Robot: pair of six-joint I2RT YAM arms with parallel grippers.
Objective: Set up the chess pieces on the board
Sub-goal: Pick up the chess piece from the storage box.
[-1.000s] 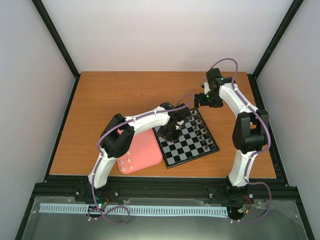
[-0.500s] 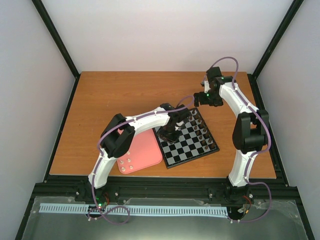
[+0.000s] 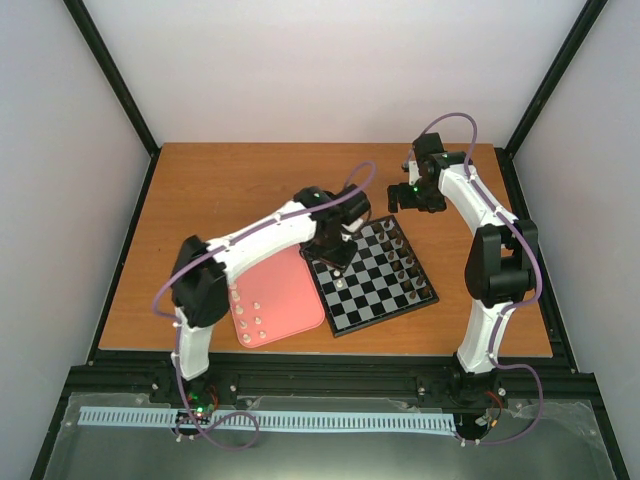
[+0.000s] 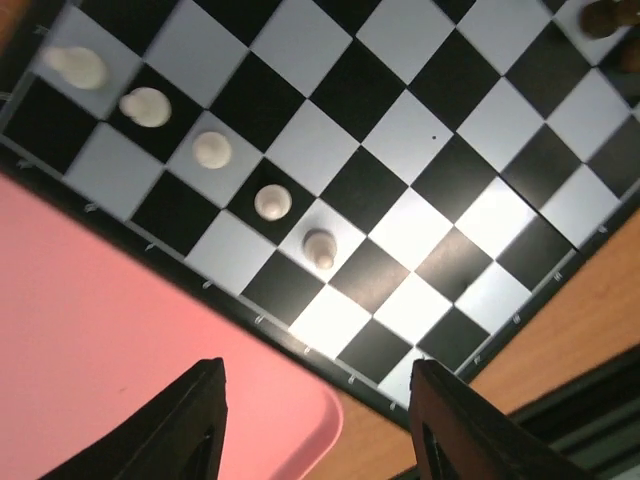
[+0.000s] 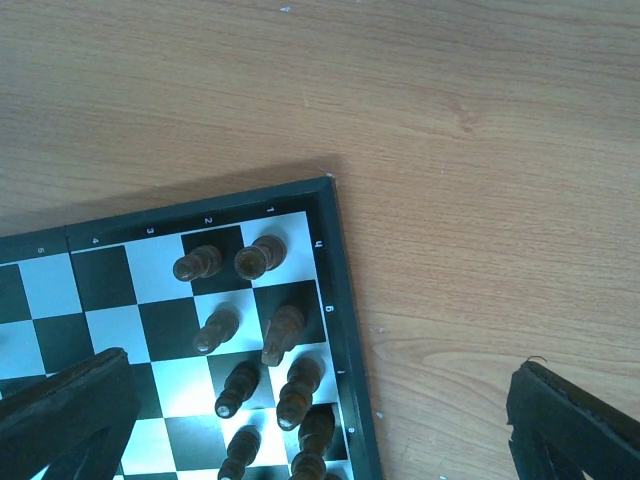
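The board (image 3: 372,288) lies right of centre, and the left wrist view shows it from close above (image 4: 400,130). Several cream chess pieces (image 4: 272,202) stand in a diagonal row along its left edge. More cream pieces (image 3: 255,325) sit on the pink tray. My left gripper (image 3: 335,248) hovers over the board's left rim, where it meets the tray. Its fingers (image 4: 200,420) are apart with nothing between them, so it is open. My right gripper (image 3: 410,198) hangs wide open over the board's far right corner (image 5: 330,190), holding nothing.
The pink tray (image 3: 290,285) lies against the board's left side, and its corner (image 4: 100,340) sits under my left gripper. Dark brown pieces (image 5: 260,258) fill the board's right edge (image 3: 405,262). Orange tabletop (image 5: 480,150) surrounds the board, with black frame posts at the sides.
My left gripper has opened, let go of a cream piece on the board and lifted almost straight up; its elbow swung left. The right arm stayed put.
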